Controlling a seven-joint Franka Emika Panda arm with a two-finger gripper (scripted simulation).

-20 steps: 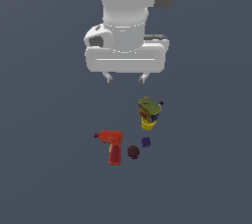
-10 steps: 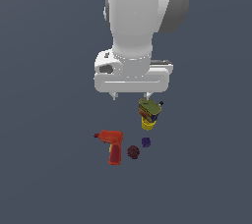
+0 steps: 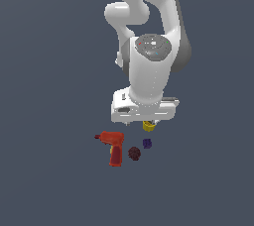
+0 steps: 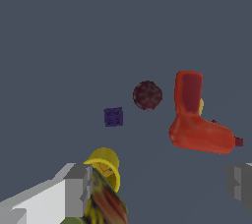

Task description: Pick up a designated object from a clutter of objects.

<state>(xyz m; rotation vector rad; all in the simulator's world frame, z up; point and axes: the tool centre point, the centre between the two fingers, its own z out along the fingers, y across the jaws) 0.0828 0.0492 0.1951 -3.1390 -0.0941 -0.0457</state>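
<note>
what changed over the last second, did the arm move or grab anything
The gripper came down and shifted toward the exterior view's right, now low over the clutter and hiding the can. Its fingers are spread wide and hold nothing. The purple block, spiky ball and red drill lie where they were.

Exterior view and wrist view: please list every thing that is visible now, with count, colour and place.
purple block: one, dark purple, lying apart from the spiky ball, at its exterior view's right.
spiky ball: one, dark red, between drill and block.
power drill: one, red, at the exterior view's left of the group.
yellow cylinder: one, yellow, beside a pincer finger.
can: one, green-yellow with red, next to the cylinder.
arm: one, white, above the group.
pincer: one, grey fingers, open, empty.
</note>
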